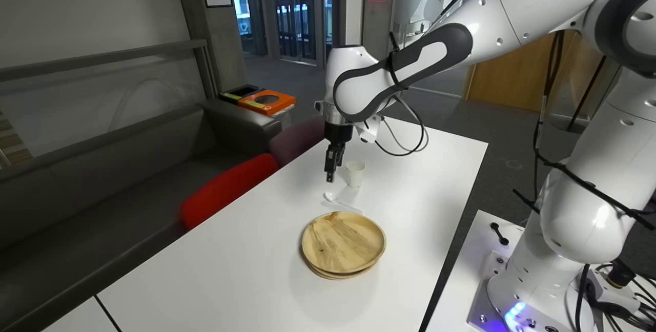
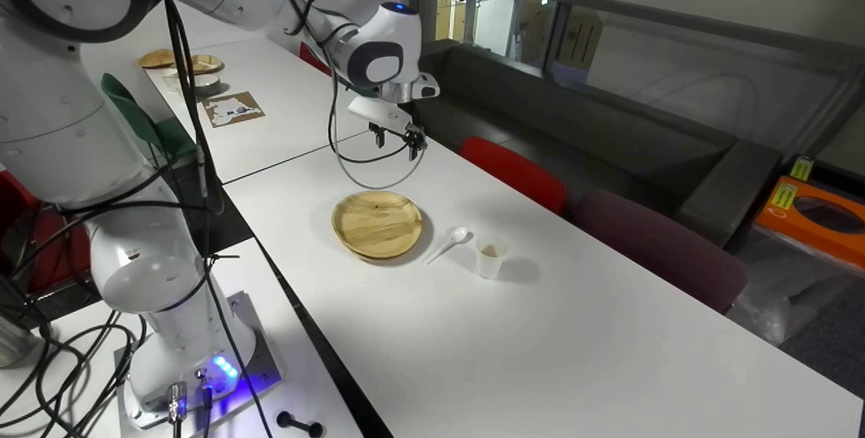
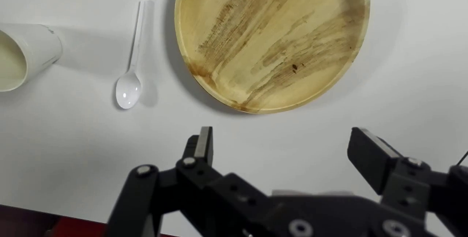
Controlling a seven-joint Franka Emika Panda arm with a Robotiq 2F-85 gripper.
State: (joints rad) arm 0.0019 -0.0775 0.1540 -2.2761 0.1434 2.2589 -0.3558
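My gripper (image 3: 280,130) stands open above the white table, its fingers (image 3: 204,143) wide apart and nothing between them. In both exterior views the gripper (image 2: 397,149) hangs over the table with its fingers pointing down. Nearest in the wrist view is a round wooden-looking plate (image 3: 278,39), just beyond the fingertips and not touched; an exterior view shows it on top of a small stack of plates (image 1: 343,242). A white plastic spoon (image 3: 128,90) lies beside the stack. Past the spoon stands an upright white cup (image 2: 490,257), its mouth facing up; the wrist view cuts off part of this cup (image 3: 40,46).
A red chair (image 2: 511,174) and a purple chair (image 2: 659,249) line the table's sofa side. The grey sofa (image 1: 102,178) runs behind them. Cables (image 2: 338,147) loop from the wrist. A farther table holds more plates, bowls and a cardboard piece (image 2: 233,108). An orange box (image 1: 266,101) sits past the sofa.
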